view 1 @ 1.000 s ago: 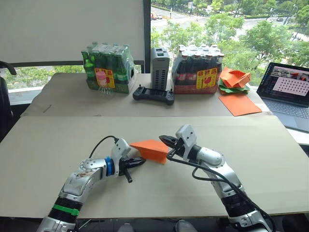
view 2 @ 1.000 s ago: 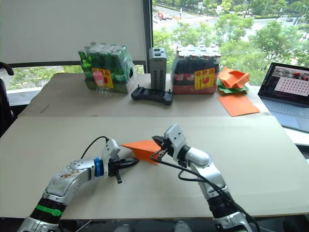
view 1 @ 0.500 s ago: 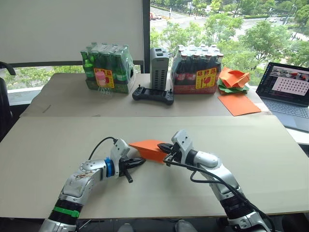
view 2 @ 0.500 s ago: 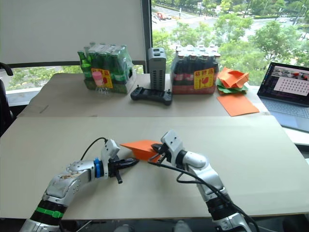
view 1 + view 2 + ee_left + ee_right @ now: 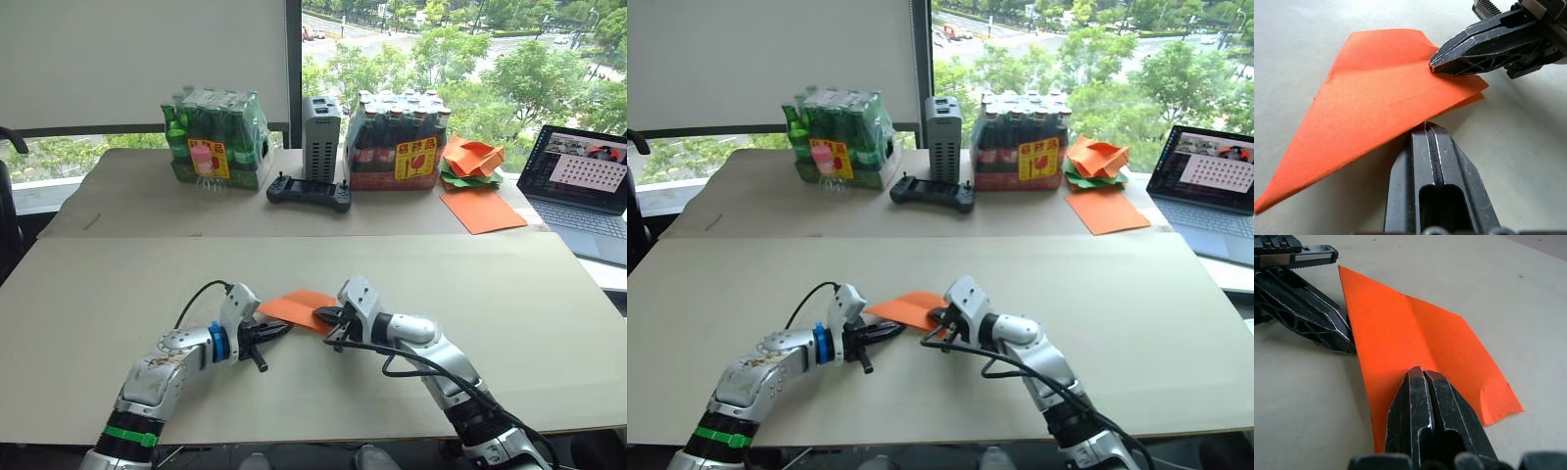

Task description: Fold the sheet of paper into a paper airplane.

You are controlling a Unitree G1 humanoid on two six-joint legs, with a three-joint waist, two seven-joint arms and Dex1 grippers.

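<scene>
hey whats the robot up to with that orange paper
It is folding a paper airplane on the near table. The sheet of paper is already a pointed orange wedge lying low on the tabletop between the two arms. The left gripper and the right gripper both have their jaws shut, the left one's tips at the near edge of the wedge and the right one's pressing on top of it. The heap of orange and green paper shapes sits on the far table by the laptop.

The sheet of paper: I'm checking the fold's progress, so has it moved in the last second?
Yes. The sheet of paper has come down toward the table's near edge, away from the game controller, and lies flatter, between both shut grippers.
</scene>
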